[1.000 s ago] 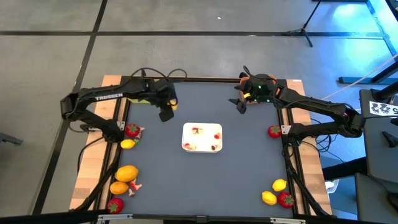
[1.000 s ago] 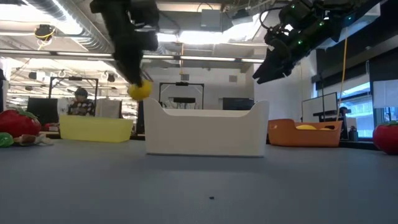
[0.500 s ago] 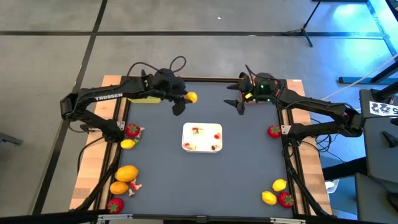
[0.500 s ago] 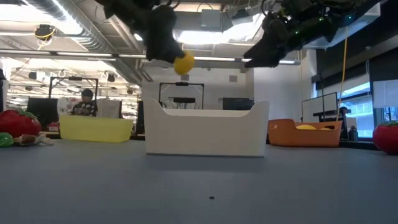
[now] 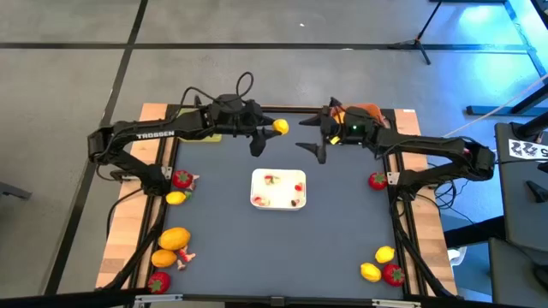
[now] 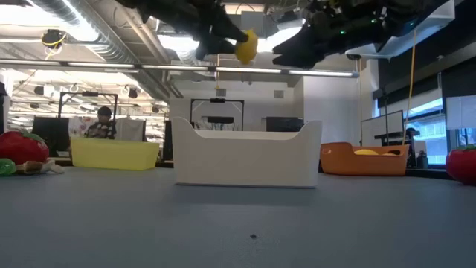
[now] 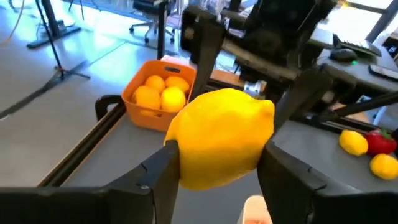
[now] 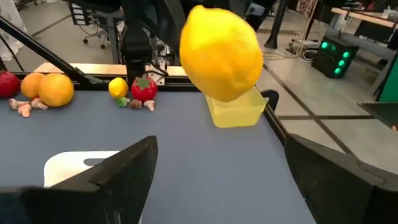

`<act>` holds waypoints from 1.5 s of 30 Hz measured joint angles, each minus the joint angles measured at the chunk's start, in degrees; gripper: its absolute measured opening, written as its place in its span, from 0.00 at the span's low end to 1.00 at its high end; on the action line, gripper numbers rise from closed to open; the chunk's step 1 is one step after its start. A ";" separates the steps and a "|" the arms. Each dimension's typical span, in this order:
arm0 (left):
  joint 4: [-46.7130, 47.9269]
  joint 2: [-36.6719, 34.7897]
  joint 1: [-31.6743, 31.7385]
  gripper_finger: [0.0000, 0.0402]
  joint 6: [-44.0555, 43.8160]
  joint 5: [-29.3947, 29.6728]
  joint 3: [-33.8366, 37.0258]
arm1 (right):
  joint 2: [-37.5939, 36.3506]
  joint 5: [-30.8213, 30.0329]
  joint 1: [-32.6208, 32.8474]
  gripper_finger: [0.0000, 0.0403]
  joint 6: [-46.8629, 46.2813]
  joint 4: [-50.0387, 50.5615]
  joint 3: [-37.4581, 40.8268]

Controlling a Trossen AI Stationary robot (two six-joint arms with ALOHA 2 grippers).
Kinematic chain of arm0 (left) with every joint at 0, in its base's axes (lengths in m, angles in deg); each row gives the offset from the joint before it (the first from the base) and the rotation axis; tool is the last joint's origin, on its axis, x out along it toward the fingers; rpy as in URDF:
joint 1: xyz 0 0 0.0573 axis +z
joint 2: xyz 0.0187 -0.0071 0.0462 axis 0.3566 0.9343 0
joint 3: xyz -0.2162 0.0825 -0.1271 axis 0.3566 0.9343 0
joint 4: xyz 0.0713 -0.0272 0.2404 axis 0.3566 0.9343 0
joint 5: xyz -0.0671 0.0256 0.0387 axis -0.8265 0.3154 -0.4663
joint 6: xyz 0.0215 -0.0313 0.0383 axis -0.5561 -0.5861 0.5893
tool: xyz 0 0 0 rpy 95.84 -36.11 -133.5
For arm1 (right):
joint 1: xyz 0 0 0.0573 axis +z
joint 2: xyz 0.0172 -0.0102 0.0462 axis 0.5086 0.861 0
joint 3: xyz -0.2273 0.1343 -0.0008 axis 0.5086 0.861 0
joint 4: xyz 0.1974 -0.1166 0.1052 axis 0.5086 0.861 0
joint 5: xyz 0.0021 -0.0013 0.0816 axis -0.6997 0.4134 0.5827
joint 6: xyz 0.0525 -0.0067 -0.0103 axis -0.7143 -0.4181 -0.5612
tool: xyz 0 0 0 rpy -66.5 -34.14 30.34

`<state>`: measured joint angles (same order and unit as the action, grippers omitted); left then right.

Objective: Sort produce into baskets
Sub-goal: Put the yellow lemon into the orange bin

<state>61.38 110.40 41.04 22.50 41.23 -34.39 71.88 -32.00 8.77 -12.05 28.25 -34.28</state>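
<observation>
High view: the left claw (image 5: 272,128) pinches a small glossy yellow toy lemon (image 5: 280,127) in the air above the far middle of the dark counter (image 5: 334,239); a second ago it was back near the square yellow-green plastic basket (image 5: 208,135) at the far left, so the lemon has been carried rightward. The right claw (image 5: 312,143), fingers spread wide and empty, has swung in from the square orange plastic basket (image 5: 366,111) to face it, just beside the lemon. This looks like a handover, sending the lemon toward the orange basket, which already holds yellow and orange fruit. Below them lies a deep white rectangular basket (image 5: 278,189). Red tomatoes and more lemons sit along both counter edges, well apart, still unsorted. Nothing stands between the claws.
</observation>
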 joint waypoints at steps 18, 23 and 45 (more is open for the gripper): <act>-11.26 4.40 -2.13 0.46 -2.49 -0.72 0.06 | 4.07 -9.70 4.92 0.86 3.33 -12.89 -0.07; -11.84 5.12 -2.46 0.46 -2.72 -1.52 0.06 | 4.39 -8.70 4.92 0.78 4.46 -13.75 -0.07; -6.43 4.17 -1.53 0.73 -0.15 -0.84 0.06 | 1.72 -17.90 4.90 0.47 6.09 -6.18 -0.03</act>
<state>54.94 114.57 39.51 22.36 40.39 -34.33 73.60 -49.90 13.67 -5.96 22.08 -34.31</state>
